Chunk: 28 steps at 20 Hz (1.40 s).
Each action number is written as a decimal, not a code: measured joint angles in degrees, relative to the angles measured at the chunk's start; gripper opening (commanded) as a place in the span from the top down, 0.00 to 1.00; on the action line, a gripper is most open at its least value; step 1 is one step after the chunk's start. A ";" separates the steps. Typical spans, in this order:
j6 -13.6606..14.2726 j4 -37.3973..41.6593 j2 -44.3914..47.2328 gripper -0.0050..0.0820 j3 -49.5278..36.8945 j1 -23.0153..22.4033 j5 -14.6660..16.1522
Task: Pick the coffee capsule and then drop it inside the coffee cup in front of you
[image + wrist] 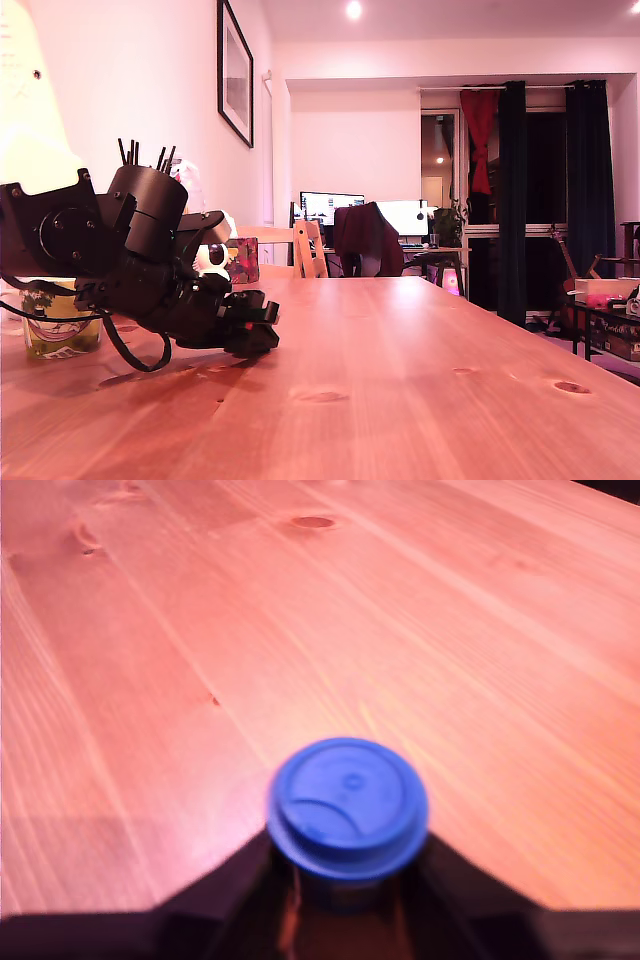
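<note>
Gripper (255, 330) sits low over the wooden table (420, 380), on the exterior view's left, w/ its dark fingers (215, 885) closed in against both sides of the blue coffee capsule (347, 807). Capsule is upright, rim on top, pinched between the jaws; wrist view slightly blurred. Coffee cup (60, 322) stands on the table behind the arm, partly hidden, at the exterior view's far left, apart from capsule.
</note>
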 measured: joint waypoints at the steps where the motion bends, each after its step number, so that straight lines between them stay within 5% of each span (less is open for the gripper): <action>1: 0.00 0.00 0.00 0.84 0.00 0.02 0.00; 6: 0.00 -1.66 -0.39 0.84 0.28 0.02 0.00; 17: 0.00 -24.09 -14.78 0.84 0.37 0.22 0.00; 28: 0.00 -35.08 -23.32 0.84 0.37 3.10 -0.24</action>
